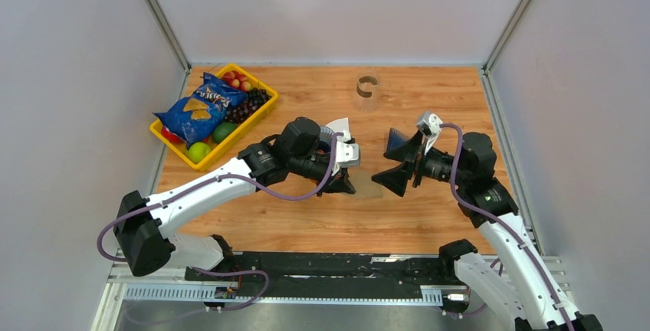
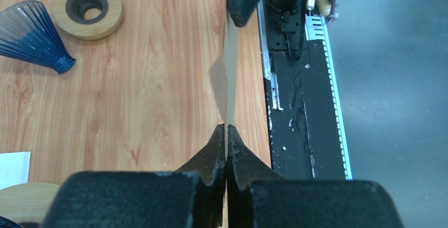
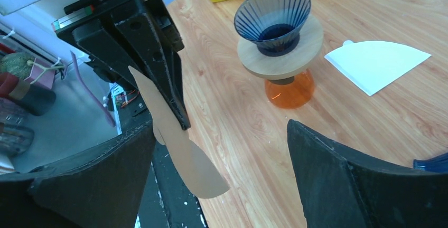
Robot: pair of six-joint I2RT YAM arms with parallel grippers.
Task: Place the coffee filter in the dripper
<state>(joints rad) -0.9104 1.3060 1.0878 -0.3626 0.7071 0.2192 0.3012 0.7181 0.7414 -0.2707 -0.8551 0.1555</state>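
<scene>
Paper first: the brown coffee filter (image 3: 179,143) is pinched by its edge between the tips of my left pincer (image 2: 226,129). That pincer is closed tight on it and holds it upright in the air over the middle of the counter, a little toward the near edge. From my left wrist it shows edge-on, as a thin strip.

My right pincer (image 3: 222,127) faces it with jaws spread wide. The filter's free end hangs between them, close to one jaw, and I cannot tell whether it touches.

The dripper (image 3: 272,14), a ribbed blue cone, stands upright in a wooden ring (image 3: 280,54) on an orange base (image 3: 288,92), just left of the counter's middle. A white filter (image 3: 378,62) lies flat beside it. A second blue cone (image 2: 29,35) lies on its side near a loose wooden ring (image 2: 87,9), right of the middle.

A yellow tray (image 1: 205,165) with a chip bag (image 1: 201,110) and fruit sits in the far left corner.
</scene>
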